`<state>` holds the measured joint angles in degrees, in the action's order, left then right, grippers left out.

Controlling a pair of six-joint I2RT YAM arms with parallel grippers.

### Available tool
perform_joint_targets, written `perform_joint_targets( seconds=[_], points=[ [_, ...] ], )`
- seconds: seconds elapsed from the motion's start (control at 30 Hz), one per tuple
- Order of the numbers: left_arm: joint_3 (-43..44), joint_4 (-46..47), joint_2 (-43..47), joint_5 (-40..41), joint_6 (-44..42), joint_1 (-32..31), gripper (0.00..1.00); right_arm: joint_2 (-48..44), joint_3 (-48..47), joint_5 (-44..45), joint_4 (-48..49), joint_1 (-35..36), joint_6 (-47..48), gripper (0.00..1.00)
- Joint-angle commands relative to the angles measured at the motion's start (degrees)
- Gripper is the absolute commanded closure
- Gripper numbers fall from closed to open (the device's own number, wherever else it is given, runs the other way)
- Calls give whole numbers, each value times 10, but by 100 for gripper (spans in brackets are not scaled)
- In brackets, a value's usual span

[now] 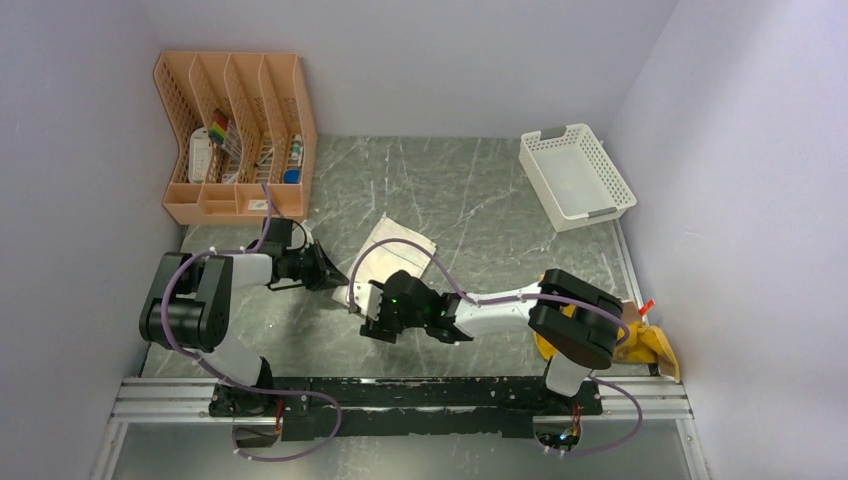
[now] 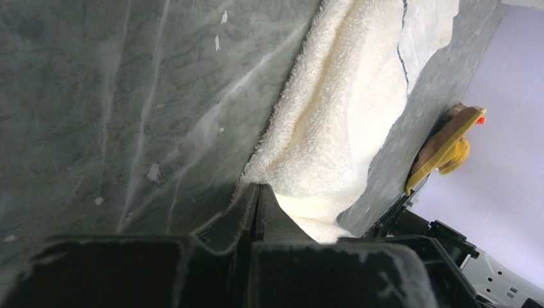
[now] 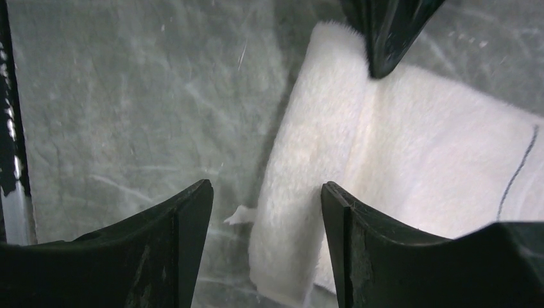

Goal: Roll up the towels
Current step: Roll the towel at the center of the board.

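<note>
The cream-white towel lies on the grey table at the centre, its near edge folded over into a thick strip. My left gripper is shut, its tips pinched at the towel's edge; its dark tip also shows in the right wrist view on the inner line of the fold. My right gripper is open and hangs over the strip's end, which lies between its fingers. The mustard-yellow towel lies crumpled by the right arm's base, with a bit of brown cloth beside it.
An orange file rack stands at the back left. A white mesh basket sits at the back right. The arms' mounting rail runs along the near edge. Lilac walls close in on three sides.
</note>
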<state>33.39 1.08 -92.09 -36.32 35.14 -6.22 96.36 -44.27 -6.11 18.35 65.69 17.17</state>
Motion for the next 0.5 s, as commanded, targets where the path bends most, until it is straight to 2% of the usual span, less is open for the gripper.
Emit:
perform_joint_targets(
  seconds=[0.0, 0.47],
  points=[
    [0, -20, -25, 44, -21, -8, 93, 3, 19, 8, -8, -1, -8, 38],
    [24, -46, -28, 56, -29, -11, 93, 31, 47, 3, 13, -9, -33, 40]
  ],
)
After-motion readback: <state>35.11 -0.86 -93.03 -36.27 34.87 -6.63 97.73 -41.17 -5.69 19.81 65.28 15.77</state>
